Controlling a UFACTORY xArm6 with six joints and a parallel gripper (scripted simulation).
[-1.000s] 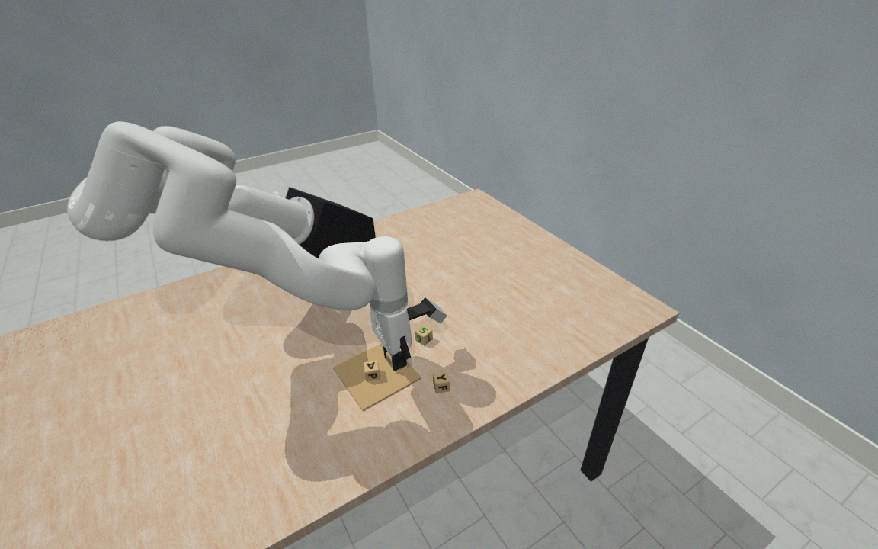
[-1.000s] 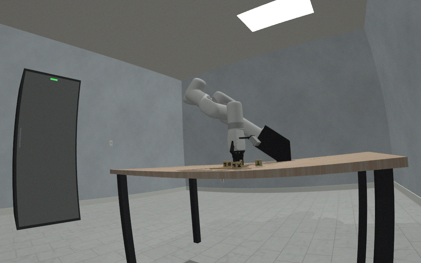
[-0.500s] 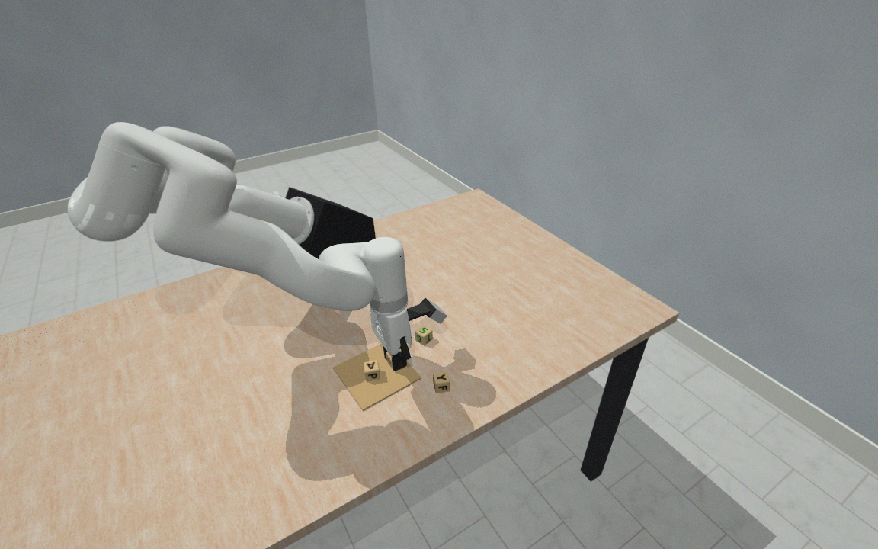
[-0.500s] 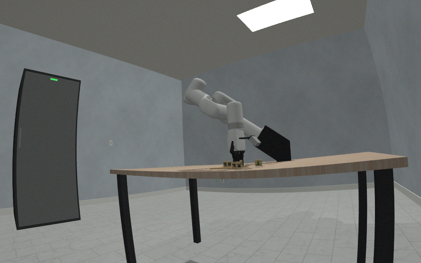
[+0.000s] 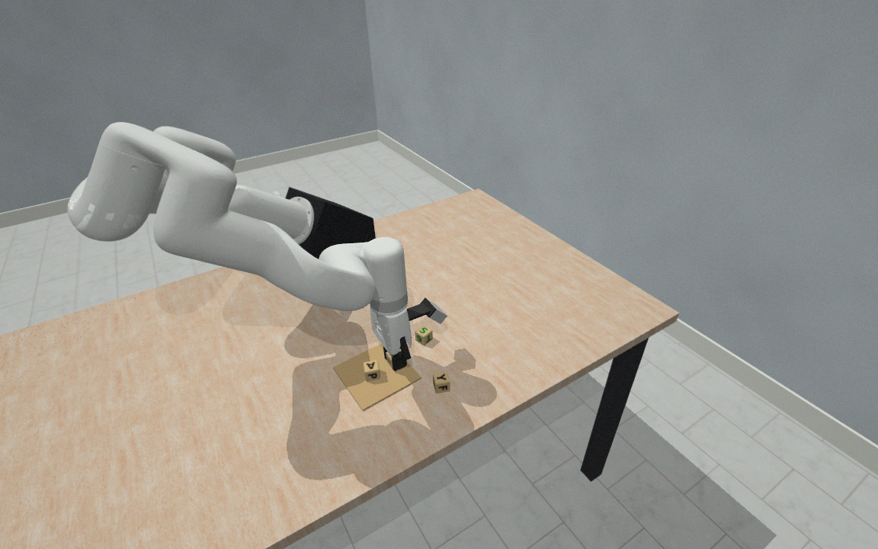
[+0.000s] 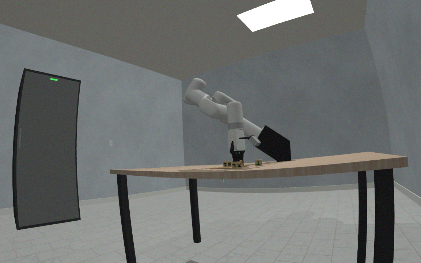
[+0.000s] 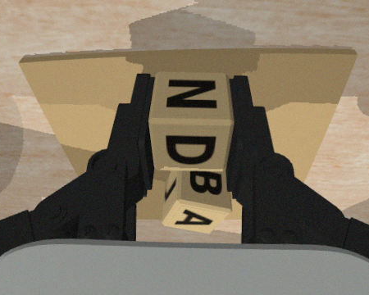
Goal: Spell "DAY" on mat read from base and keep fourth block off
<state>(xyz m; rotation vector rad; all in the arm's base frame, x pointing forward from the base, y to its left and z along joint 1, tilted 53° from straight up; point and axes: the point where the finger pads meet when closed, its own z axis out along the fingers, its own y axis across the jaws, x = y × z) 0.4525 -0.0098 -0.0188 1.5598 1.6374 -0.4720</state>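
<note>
Mat (image 7: 311, 82) under hand-held D block (image 7: 191, 131)

The worktop (image 5: 155, 409) is showing a pale peach wood grain with soft streaks, and grey-brown shadows are falling across it. The mat (image 5: 363, 394) is lying in a flat tan, darker than the wood. The hand (image 7: 191, 131) is showing matt black fingers under a white arm (image 5: 224, 232). The block with D (image 7: 191, 126) is showing light tan faces with black letters, N on one and D on another. The block with A (image 5: 371, 372) and the block with Y (image 5: 440, 382) are carrying dark letters on tan, while the block with S (image 5: 423, 335) is wearing green lettering.
</note>
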